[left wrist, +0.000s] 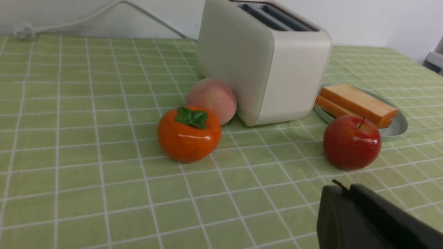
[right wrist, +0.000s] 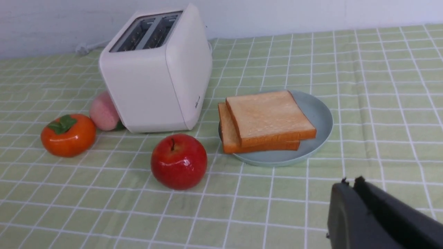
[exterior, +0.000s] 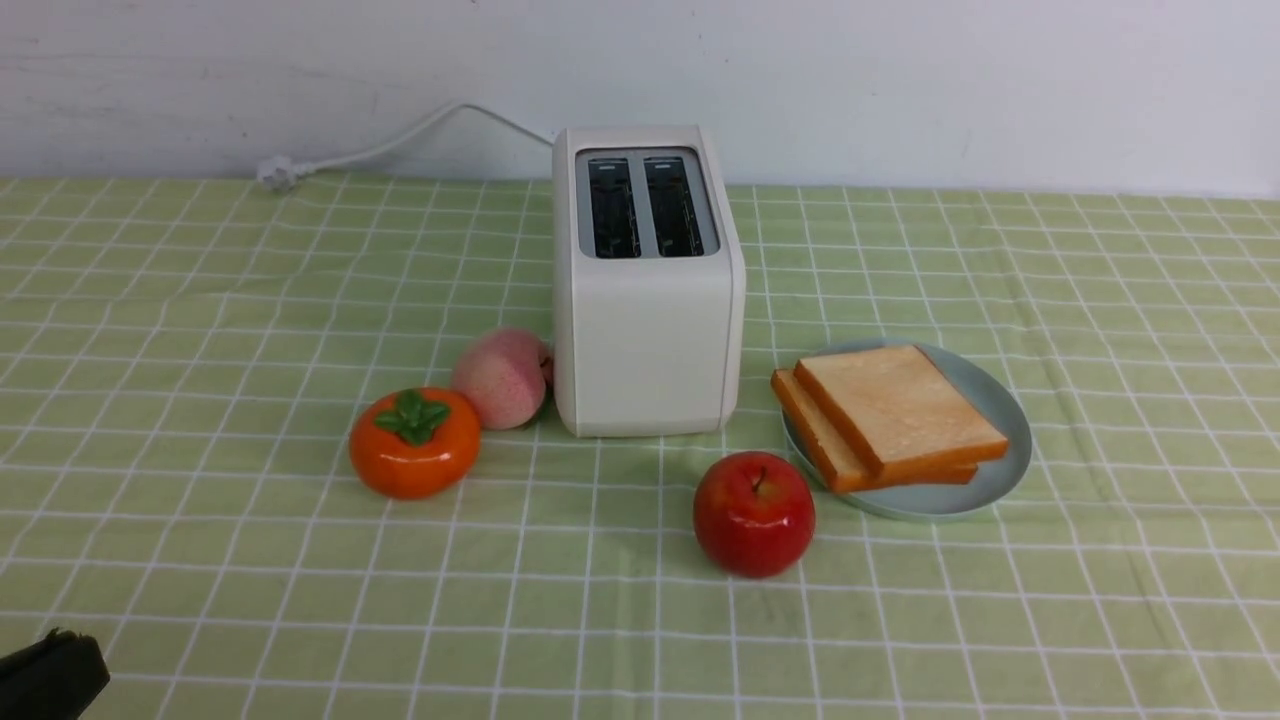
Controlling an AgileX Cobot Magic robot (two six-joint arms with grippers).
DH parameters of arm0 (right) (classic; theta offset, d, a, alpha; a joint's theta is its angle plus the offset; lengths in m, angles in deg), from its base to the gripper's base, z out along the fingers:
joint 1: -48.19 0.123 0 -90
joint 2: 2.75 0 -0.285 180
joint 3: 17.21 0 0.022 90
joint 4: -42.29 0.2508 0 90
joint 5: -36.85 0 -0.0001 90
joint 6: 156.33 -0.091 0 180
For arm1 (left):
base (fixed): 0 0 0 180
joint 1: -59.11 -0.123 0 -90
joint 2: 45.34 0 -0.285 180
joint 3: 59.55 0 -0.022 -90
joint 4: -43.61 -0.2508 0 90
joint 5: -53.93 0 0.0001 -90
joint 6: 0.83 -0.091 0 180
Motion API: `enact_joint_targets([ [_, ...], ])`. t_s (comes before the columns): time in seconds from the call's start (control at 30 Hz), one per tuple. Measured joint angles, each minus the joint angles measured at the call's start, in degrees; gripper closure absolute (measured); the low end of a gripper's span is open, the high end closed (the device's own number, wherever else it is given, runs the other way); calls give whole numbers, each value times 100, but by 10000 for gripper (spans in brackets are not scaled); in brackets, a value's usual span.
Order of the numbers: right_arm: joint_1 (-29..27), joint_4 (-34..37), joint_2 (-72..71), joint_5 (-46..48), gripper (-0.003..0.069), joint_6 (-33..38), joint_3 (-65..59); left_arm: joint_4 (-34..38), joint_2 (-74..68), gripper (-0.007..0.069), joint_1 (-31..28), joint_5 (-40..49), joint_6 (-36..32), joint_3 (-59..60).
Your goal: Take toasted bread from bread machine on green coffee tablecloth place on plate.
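Two slices of toasted bread (exterior: 895, 412) (left wrist: 356, 103) (right wrist: 266, 119) lie stacked on the pale blue-green plate (exterior: 1000, 478) (left wrist: 398, 126) (right wrist: 316, 114), right of the bread machine (exterior: 645, 330) (left wrist: 266, 65) (right wrist: 155, 79). Both dark slots of the bread machine look empty. The green coffee tablecloth (exterior: 200, 300) covers the table. My left gripper (exterior: 60, 640) (left wrist: 346, 188) is shut and empty at the near left corner, far from the bread. In the right wrist view my right gripper (right wrist: 349, 181) is shut and empty, over the cloth on the near side of the plate.
A red apple (exterior: 753, 512) (left wrist: 351, 141) (right wrist: 179, 161) stands in front of the toaster, close to the plate. An orange persimmon (exterior: 413, 442) (left wrist: 188, 134) (right wrist: 68, 135) and a peach (exterior: 502, 377) (left wrist: 213, 98) (right wrist: 103, 111) sit at the toaster's left. A white cord (exterior: 380, 150) runs along the back wall.
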Motion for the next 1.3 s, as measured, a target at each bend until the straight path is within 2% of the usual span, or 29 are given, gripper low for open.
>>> enact_joint_targets([
  [0.23, 0, -23, 0, 140, 634, 0, -107, 5, 0, 596, 0, 353, 0, 0],
  [0.4, 0, -492, -218, 95, 637, 0, -136, 17, 0, 595, 0, 413, 0, 0],
  [0.47, 0, -811, -420, -209, 668, 0, -354, 20, 0, 595, 0, 418, 0, 0],
  [0.57, 0, -1024, -660, -646, 678, 0, -932, 20, 0, 595, 0, 424, 0, 0],
  [0.83, 0, -1049, -1246, -1581, 677, 0, -2491, 20, 0, 594, 0, 430, 0, 0],
  [1.13, 0, -1259, -1267, -1539, 677, -481, -2775, 20, 0, 585, 0, 429, 0, 0],
  [1.3, 0, -1910, -1267, -1550, 676, -1528, -2770, 20, 0, 582, 0, 429, 0, 0],
])
